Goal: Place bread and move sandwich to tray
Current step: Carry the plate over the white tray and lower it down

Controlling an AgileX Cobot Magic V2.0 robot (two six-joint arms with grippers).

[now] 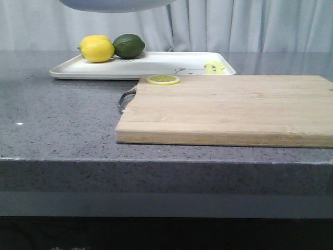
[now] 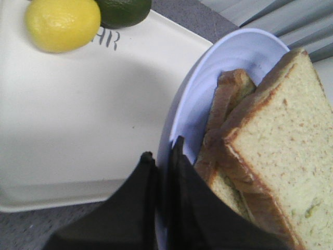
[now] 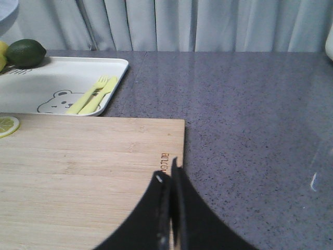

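Observation:
My left gripper (image 2: 162,155) is shut on the rim of the pale blue round plate (image 2: 234,57) and holds it tilted above the white tray (image 2: 78,114). The sandwich (image 2: 270,151), greenish-beige slices with brown crust, leans in the plate; its egg filling is hidden. In the front view only the plate's underside (image 1: 117,4) shows at the top edge, above the tray (image 1: 156,65). My right gripper (image 3: 169,169) is shut and empty, over the near right corner of the wooden cutting board (image 3: 78,166). No separate loose bread slice can be told apart.
A lemon (image 1: 97,49) and a lime (image 1: 128,46) lie at the tray's far left. A yellow plastic fork and knife lie on the tray by the bear print. A lemon slice (image 1: 163,79) sits on the cutting board (image 1: 229,107). The grey counter (image 1: 57,120) surrounds them.

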